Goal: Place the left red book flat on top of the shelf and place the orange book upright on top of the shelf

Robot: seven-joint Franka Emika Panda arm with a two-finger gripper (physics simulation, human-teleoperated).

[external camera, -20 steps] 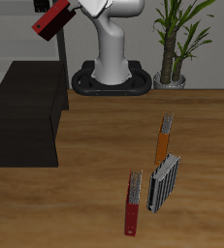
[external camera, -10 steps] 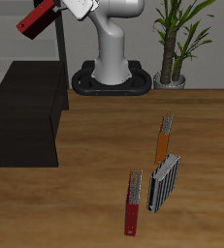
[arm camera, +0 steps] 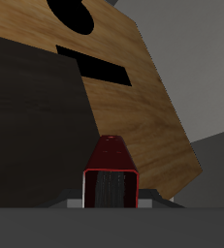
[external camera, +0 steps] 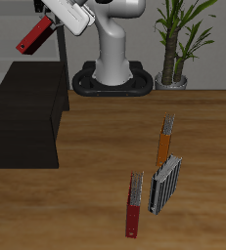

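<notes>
My gripper (external camera: 50, 21) is raised high above the back of the black shelf (external camera: 28, 107), shut on the left red book (external camera: 34, 36), which hangs tilted below it in the air. In the wrist view the same red book (arm camera: 111, 177) shows end-on between the fingers, with its dark grey page block facing the camera and the dark shelf (arm camera: 31, 126) below. The orange book (external camera: 163, 146) stands on its edge on the wooden table, beside the grey striped book.
A grey striped book (external camera: 165, 184) and a slimmer, longer red book (external camera: 134, 207) stand near the table's front edge. The robot base (external camera: 113, 78) and a potted plant (external camera: 178, 39) stand at the back.
The gripper has swung the red book along above the shelf's back and lowered it a little; the book is tilted more steeply now. The books on the table have not moved.
</notes>
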